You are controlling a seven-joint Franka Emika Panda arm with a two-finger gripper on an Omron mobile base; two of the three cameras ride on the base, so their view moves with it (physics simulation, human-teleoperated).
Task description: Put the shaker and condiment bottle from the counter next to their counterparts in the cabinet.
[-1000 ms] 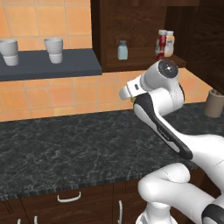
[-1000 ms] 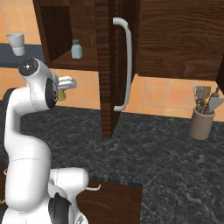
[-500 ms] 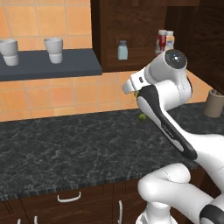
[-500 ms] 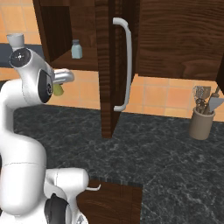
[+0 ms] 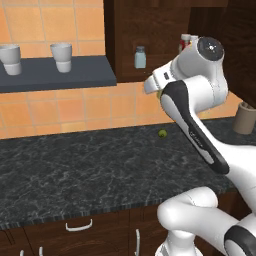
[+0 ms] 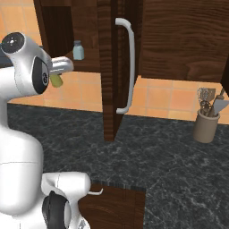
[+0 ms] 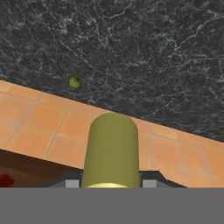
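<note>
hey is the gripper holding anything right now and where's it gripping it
Yes: the small yellow cylindrical shaker, gripped at one end; which end cannot be told.

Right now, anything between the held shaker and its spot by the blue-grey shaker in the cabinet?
Nothing visible. The gripper holds the shaker up by the tiled wall, below the cabinet opening. The pale shaker has bare shelf beside it.

Two base cameras look forward from behind the arm, left and right, sharing the counter and cabinet; the hand camera looks down, from well above the counter
</note>
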